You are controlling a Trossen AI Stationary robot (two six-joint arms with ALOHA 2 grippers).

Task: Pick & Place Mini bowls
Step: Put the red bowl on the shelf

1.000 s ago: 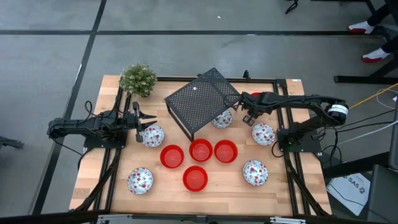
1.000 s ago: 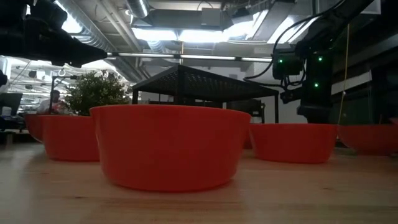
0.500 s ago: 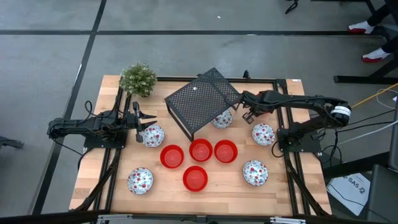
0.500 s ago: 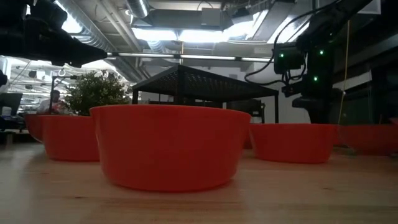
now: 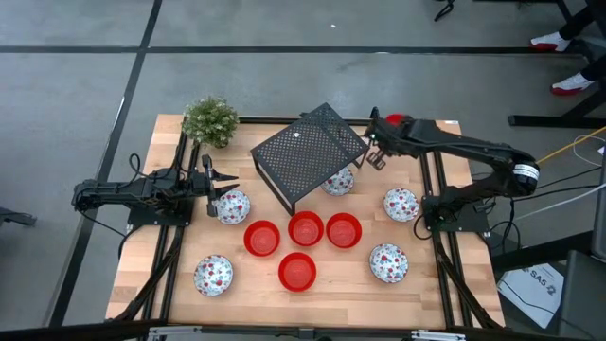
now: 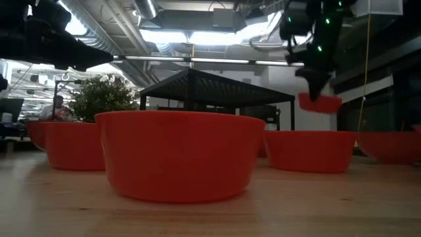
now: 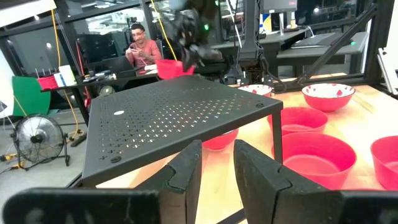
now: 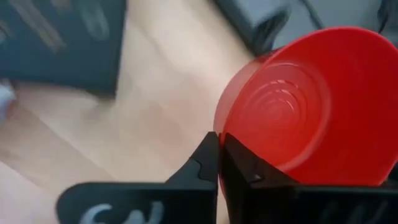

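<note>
Lifted clear of the counter (image 5: 417, 275), the right gripper (image 8: 219, 163) pinches a red mini bowl (image 8: 311, 99) beside the rack (image 5: 308, 154), jaws shut on its rim.

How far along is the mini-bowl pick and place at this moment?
Nothing looks placed yet: the black rack has no bowl on top, and one speckled bowl sits under its edge. In hand: the right gripper is shut on the rim of a red bowl, lifted beside the rack. Left: four red bowls and five speckled ones on the table. The left gripper waits open.
</note>
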